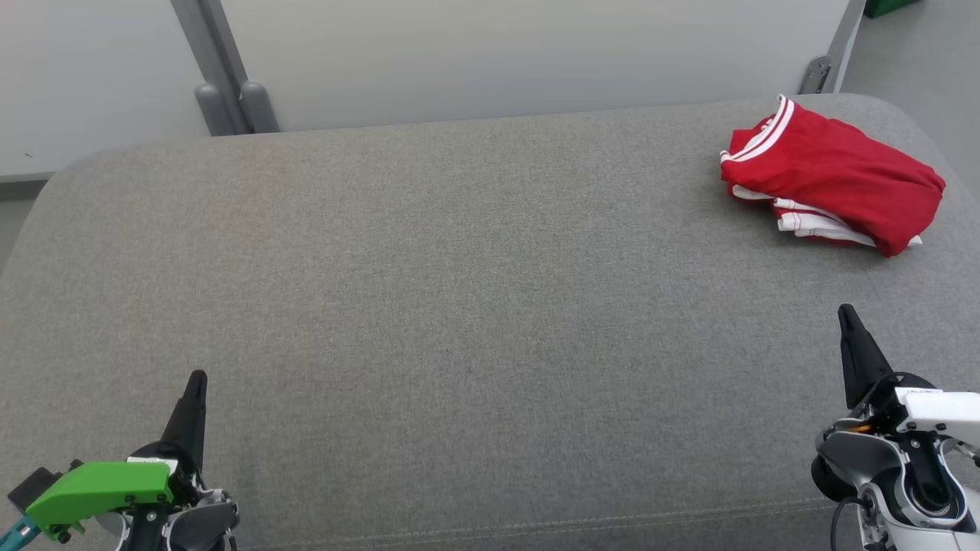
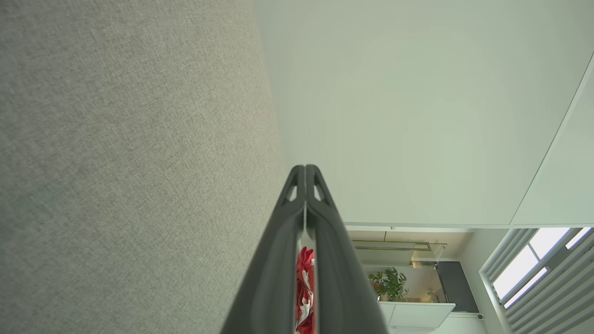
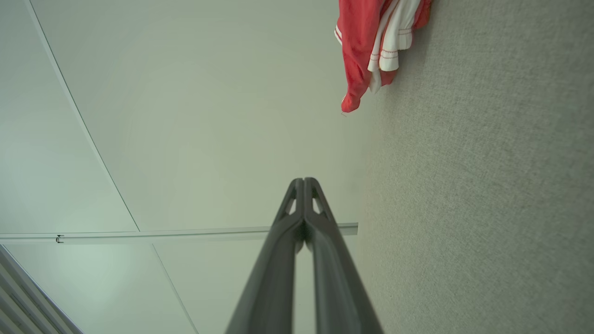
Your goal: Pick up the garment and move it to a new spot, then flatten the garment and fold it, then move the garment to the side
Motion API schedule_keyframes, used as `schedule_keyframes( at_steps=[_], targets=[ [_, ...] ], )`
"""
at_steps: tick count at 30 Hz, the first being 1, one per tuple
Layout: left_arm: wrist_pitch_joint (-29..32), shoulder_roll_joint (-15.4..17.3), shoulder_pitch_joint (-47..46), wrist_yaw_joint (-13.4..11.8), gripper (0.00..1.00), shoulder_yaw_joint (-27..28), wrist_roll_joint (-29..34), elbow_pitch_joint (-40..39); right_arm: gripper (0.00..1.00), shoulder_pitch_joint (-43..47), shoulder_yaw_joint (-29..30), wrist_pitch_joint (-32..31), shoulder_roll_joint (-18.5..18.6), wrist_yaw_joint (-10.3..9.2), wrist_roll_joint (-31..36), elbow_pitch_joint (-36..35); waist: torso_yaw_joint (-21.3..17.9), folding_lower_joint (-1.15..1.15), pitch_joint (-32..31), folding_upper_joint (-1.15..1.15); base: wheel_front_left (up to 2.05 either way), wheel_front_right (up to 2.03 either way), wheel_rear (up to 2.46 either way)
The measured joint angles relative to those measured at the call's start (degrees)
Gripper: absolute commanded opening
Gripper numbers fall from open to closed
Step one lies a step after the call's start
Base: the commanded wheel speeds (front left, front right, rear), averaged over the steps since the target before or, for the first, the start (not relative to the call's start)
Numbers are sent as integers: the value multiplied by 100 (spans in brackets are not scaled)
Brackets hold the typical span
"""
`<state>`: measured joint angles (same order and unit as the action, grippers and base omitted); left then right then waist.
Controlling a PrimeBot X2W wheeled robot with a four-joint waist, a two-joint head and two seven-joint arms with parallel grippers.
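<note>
Garment: your red garment with white trim (image 1: 831, 180) lies folded in a compact bundle at the far right corner of the grey upholstered cushion (image 1: 459, 321). Nothing touches it.
Right gripper: your right gripper (image 1: 846, 312) sits at the near right edge, its fingers pressed together with nothing between them.
Garment from the right gripper: it is straight ahead of the fingertips and well apart, with bare cushion between.
Left gripper: your left gripper (image 1: 197, 379) sits at the near left edge, also clenched and empty.
Garment from the left gripper: it is far off on the diagonal, across almost the whole cushion.
Right wrist view: the bundle shows at the top edge, beyond the closed tips and a little to their right.
Left wrist view: you get a sliver of red and white through the slit between the finger bases.
Backdrop: pale wall panels (image 1: 536, 53) stand behind the cushion's far edge.
</note>
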<state>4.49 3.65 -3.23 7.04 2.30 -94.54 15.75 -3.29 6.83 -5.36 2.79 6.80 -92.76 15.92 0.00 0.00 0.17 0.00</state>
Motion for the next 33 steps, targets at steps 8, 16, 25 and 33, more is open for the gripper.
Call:
schedule_keyframes(
  at_steps=[8,16,25,33],
  targets=[
    [0,-1,0,0,0,3,0,-1,0,0,2,0,-1,0,0,0,0,0,0,0,0,0,0],
    [0,-3,0,0,0,7,0,-1,0,0,2,-1,-2,0,0,-1,0,0,0,0,0,0,0],
    [1,-8,0,0,0,10,0,-1,0,0,4,-1,-2,0,0,-1,0,0,0,0,0,0,0],
    [1,-12,0,0,0,13,0,-2,0,0,5,-25,-4,0,0,-2,0,0,0,0,0,0,0]
  ],
)
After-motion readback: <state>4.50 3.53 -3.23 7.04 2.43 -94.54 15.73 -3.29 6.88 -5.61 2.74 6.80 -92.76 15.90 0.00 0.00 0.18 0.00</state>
